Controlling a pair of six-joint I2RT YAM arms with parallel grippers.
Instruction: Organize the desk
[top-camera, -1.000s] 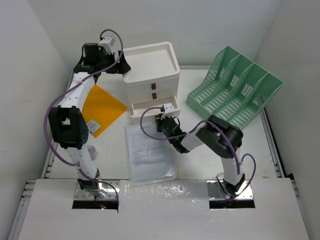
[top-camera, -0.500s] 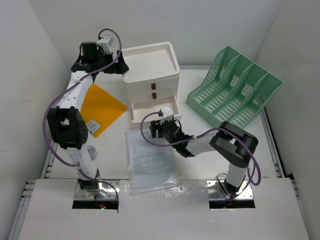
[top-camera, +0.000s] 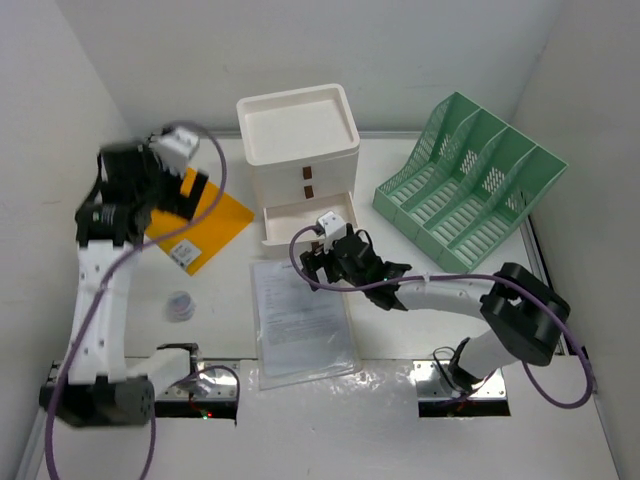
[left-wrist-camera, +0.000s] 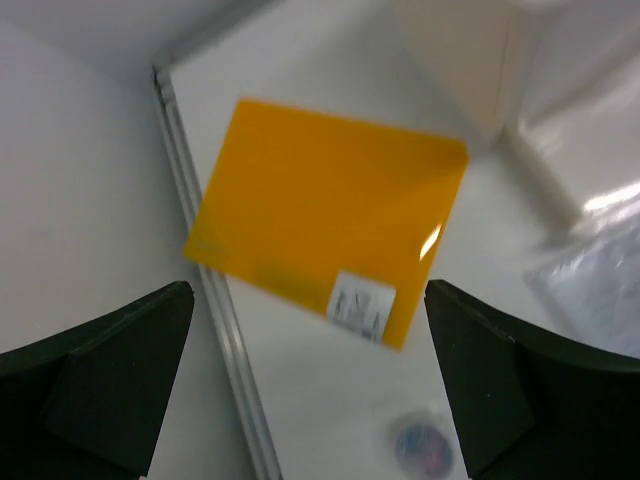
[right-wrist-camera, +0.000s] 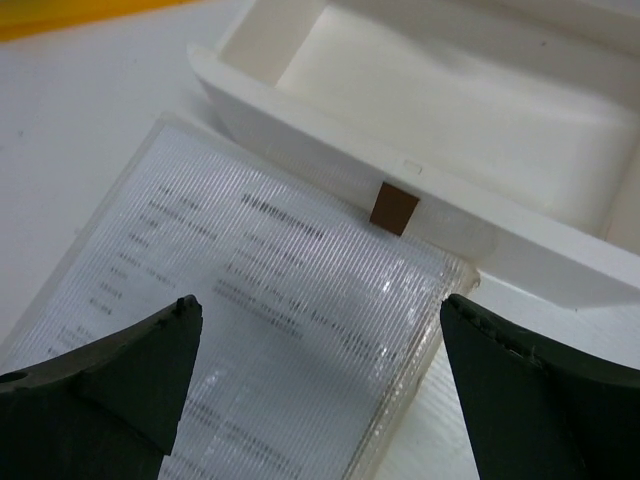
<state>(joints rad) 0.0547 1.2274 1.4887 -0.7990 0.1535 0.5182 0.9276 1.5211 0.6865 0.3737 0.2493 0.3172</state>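
Both jaws of the right gripper (right-wrist-camera: 320, 305) stand wide apart, empty, over a clear plastic document sleeve (right-wrist-camera: 250, 290) against the open white drawer (right-wrist-camera: 450, 110); lowering here risks snagging the drawer front. The left gripper (left-wrist-camera: 310, 300), likewise parted, empty, hangs over a flat orange plastic folder (left-wrist-camera: 330, 210). From above, the large flat white railed surface (top-camera: 225, 300) carries everything, boxed by white walls (top-camera: 420, 60)

Desk (top-camera: 225, 285), orange folder (top-camera: 215, 225), paper sleeve (top-camera: 300, 315) — drawer (top-camera: 295, 215) open
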